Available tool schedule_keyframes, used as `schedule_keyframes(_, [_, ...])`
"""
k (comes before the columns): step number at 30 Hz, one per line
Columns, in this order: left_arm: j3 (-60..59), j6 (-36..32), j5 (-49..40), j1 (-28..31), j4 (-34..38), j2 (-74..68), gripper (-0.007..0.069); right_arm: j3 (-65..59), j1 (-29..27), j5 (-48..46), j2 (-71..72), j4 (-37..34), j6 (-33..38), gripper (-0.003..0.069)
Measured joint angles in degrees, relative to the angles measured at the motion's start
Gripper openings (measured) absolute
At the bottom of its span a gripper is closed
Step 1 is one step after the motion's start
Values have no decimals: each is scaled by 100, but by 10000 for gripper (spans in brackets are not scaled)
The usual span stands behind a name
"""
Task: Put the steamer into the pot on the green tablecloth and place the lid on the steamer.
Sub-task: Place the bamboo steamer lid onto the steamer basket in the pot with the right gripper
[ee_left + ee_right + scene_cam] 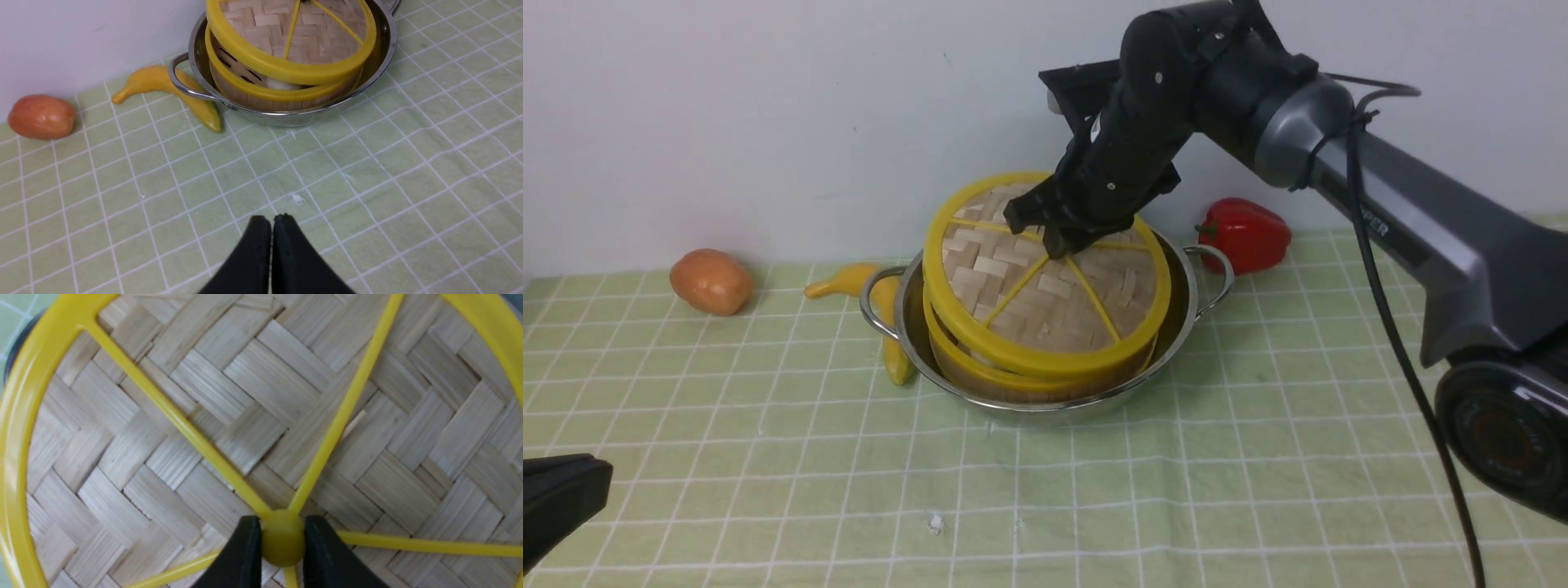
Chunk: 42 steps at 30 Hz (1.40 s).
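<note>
In the front view there is one pot mid-frame with two loop handles, one steamer, one lid and one green tablecloth. There is also one banana centre left, one red bell pepper right of centre and one orange-red fruit far left. Two grippers show: the right gripper and the left gripper.

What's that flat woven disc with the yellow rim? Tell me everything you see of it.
The flat round lid is woven from pale bamboo-like strips, with a thick yellow rim and yellow spokes meeting at a central knob. The right gripper pinches that knob. It lies tilted over the yellow-rimmed bamboo steamer basket in the shiny steel pot, leaving a gap on the robot's left side.
</note>
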<state>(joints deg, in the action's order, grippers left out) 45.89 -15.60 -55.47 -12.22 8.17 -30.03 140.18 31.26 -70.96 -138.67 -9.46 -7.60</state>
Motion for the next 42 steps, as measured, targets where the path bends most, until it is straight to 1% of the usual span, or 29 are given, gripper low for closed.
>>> schedule_keyframes(16, [0,0,5,0,0,0,1,4,60,342,-140,-18,211,143])
schedule_keyframes(42, [0,0,5,0,0,0,5,38,60,458,-306,-117,339,143])
